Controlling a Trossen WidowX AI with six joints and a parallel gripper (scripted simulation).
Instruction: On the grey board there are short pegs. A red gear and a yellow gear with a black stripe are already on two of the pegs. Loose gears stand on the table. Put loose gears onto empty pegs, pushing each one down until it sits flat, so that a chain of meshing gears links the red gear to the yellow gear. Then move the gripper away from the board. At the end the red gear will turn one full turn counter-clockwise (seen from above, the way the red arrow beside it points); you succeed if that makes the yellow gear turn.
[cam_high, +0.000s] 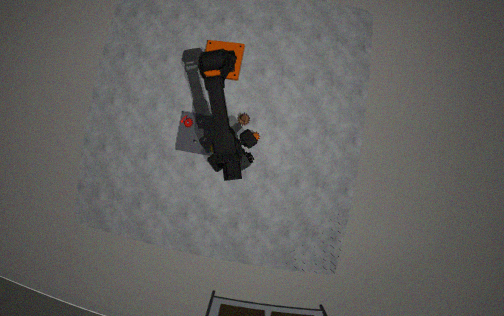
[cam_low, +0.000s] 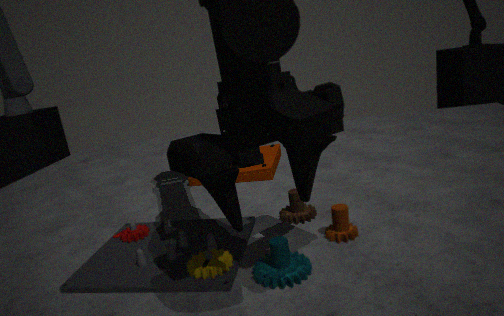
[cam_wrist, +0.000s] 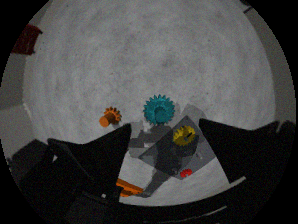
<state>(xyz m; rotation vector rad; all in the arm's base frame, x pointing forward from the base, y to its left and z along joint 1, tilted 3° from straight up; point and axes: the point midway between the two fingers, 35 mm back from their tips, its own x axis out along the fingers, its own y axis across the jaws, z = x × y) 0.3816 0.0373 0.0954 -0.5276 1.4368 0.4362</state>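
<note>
My gripper (cam_low: 274, 214) (cam_wrist: 166, 124) is open and empty, its fingertips above the area between the grey board (cam_high: 184, 142) (cam_low: 95, 272) (cam_wrist: 207, 159) and the loose gears. The red gear (cam_high: 190, 122) (cam_low: 134, 233) (cam_wrist: 186, 173) and the yellow gear (cam_low: 210, 264) (cam_wrist: 184, 135) sit on the board. A pale peg (cam_low: 141, 257) (cam_high: 194, 141) stands bare; other pegs lie in the arm's shadow. A large teal gear (cam_low: 282, 272) (cam_wrist: 159, 110) stands beside the board near the yellow gear. A small orange gear (cam_high: 256, 135) (cam_low: 341, 232) (cam_wrist: 112, 117) and a brown gear (cam_high: 243, 119) (cam_low: 297, 213) stand farther out.
The orange base plate (cam_high: 240, 55) (cam_low: 260, 172) (cam_wrist: 129, 187) lies behind the board and gears. The arm (cam_high: 218, 105) reaches over the board's edge and hides part of it in the top view. Its dark shadow covers much of the board.
</note>
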